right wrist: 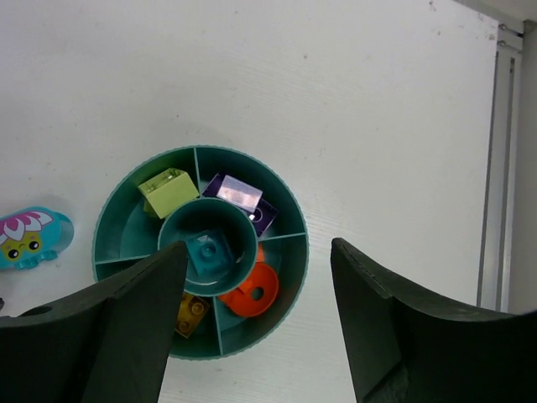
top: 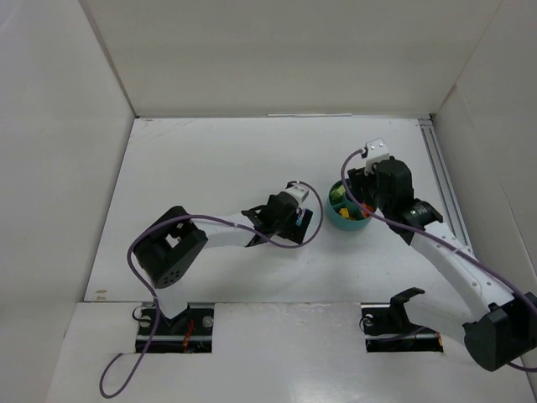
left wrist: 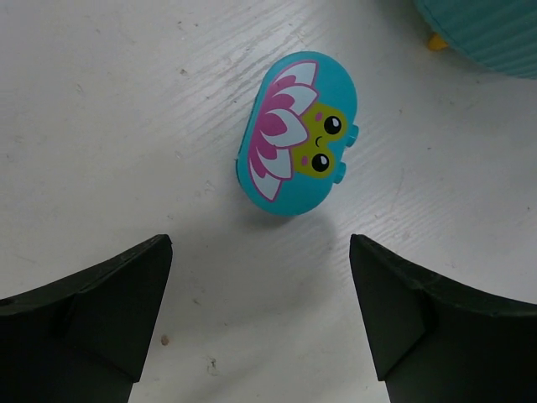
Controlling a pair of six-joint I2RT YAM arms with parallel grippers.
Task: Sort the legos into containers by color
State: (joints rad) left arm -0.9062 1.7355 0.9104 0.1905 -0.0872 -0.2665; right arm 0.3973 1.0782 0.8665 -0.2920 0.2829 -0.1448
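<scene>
Legos (top: 339, 204) sat in the teal bowl (top: 347, 223), at 3 o'clock on the table (top: 210, 168). Right gripper (top: 361, 195) over it, left gripper (top: 295, 220) at its 9 o'clock.

Left wrist: jaws spread, empty. Cyan frog tile (left wrist: 298, 134) lay on the table at 12 o'clock.

Right wrist: jaws spread, empty. Green brick (right wrist: 168, 191), purple brick (right wrist: 241, 197), orange piece (right wrist: 249, 294) and yellow brick (right wrist: 191, 312) in outer compartments, cyan brick (right wrist: 210, 252) in the centre.

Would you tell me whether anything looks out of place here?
A cyan oval piece printed with a frog and flower lies on the table beside the teal bowl, outside every compartment, while the other bricks sit inside. A small orange bit shows at the bowl's base, too small to identify.
</scene>
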